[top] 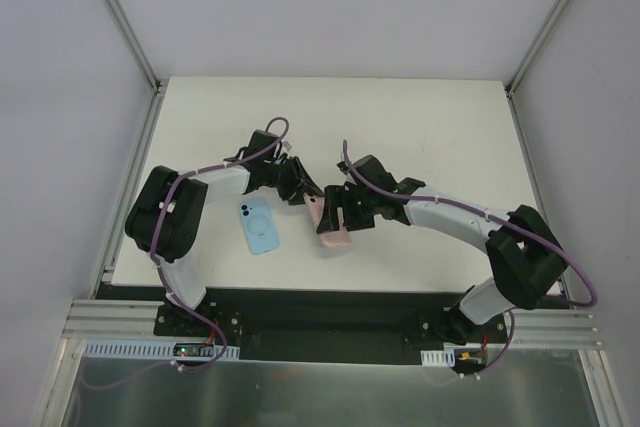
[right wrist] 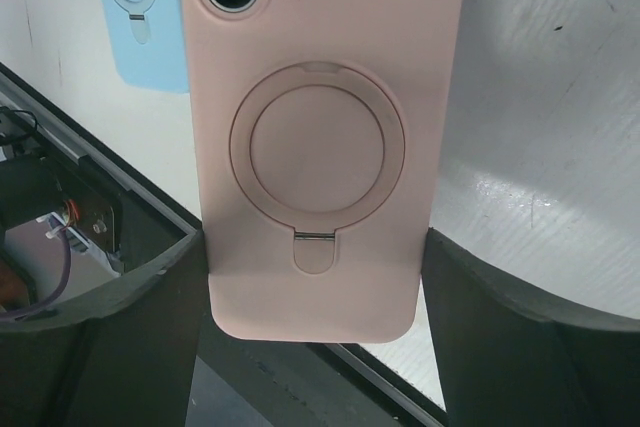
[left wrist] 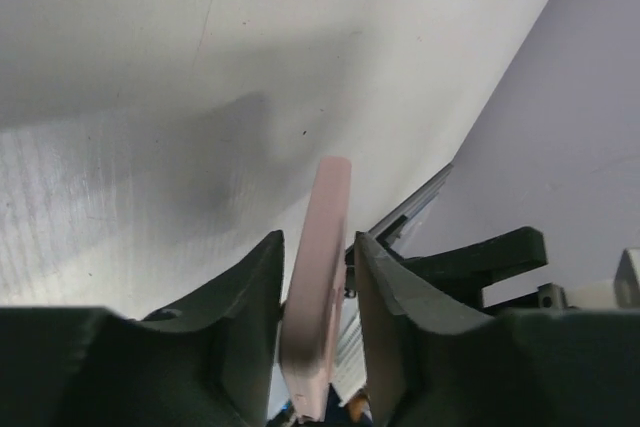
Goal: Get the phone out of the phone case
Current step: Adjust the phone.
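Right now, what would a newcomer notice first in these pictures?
A pink phone case, ring stand facing the right wrist camera, is held above mid-table between the left gripper and right gripper. A light blue phone case lies flat on the table just left of them.

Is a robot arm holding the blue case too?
No, the blue case lies flat on the table by itself, while both arms meet at the pink case.

Table [top: 450, 147] bears blue case [top: 259, 225] (maybe empty).
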`<state>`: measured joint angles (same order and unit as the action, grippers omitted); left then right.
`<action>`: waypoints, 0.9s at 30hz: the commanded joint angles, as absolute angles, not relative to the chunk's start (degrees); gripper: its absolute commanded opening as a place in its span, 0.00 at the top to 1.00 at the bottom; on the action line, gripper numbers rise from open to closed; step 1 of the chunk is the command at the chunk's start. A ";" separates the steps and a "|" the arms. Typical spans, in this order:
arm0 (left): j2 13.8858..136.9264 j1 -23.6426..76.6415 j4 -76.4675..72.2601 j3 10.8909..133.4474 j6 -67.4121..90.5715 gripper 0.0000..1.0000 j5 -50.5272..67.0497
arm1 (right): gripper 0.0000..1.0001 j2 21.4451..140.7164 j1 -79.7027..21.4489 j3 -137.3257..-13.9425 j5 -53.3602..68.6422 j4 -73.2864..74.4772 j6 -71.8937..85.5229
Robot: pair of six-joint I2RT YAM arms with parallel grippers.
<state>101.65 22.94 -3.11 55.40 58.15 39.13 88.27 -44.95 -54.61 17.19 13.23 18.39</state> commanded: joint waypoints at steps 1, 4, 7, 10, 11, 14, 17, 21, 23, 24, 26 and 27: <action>99.67 23.55 -5.98 53.79 60.46 0.79 40.43 | 0.60 84.29 -45.18 -55.90 14.52 13.00 18.11; 98.44 23.55 -5.98 52.74 61.87 1.00 39.47 | 0.35 83.94 -45.70 -58.17 9.26 17.48 17.32; 97.12 23.47 -5.28 51.51 63.36 1.00 37.45 | 0.13 82.10 -46.93 -60.63 1.97 21.79 16.70; 96.42 23.47 -1.60 51.68 63.98 1.00 35.08 | 0.09 79.81 -50.44 -63.18 -10.31 27.58 14.78; 95.98 23.47 -0.63 51.94 63.90 1.00 34.37 | 0.09 79.20 -53.06 -64.85 -13.07 28.82 13.90; 95.02 23.47 3.76 53.00 64.07 1.00 32.26 | 0.22 77.44 -59.64 -67.49 -23.44 31.90 9.87; 93.61 23.55 7.19 53.70 64.77 1.00 30.68 | 0.40 78.04 -65.63 -69.51 -29.26 33.31 6.34; 91.85 23.55 10.37 54.93 65.13 1.00 28.31 | 0.45 83.74 -71.00 -73.38 -33.20 36.56 4.84; 91.15 23.55 11.51 55.72 65.04 1.00 27.51 | 0.45 86.12 -74.08 -74.35 -34.71 37.79 5.01; 90.97 23.55 12.47 55.90 65.04 1.00 27.34 | 0.44 88.31 -74.96 -75.23 -35.24 37.97 5.27; 90.62 23.55 13.18 56.60 64.69 1.00 27.33 | 0.43 90.34 -77.25 -76.02 -35.42 38.32 5.97; 90.44 23.55 13.97 56.69 64.60 1.00 27.16 | 0.43 92.18 -77.69 -76.55 -35.77 38.32 6.50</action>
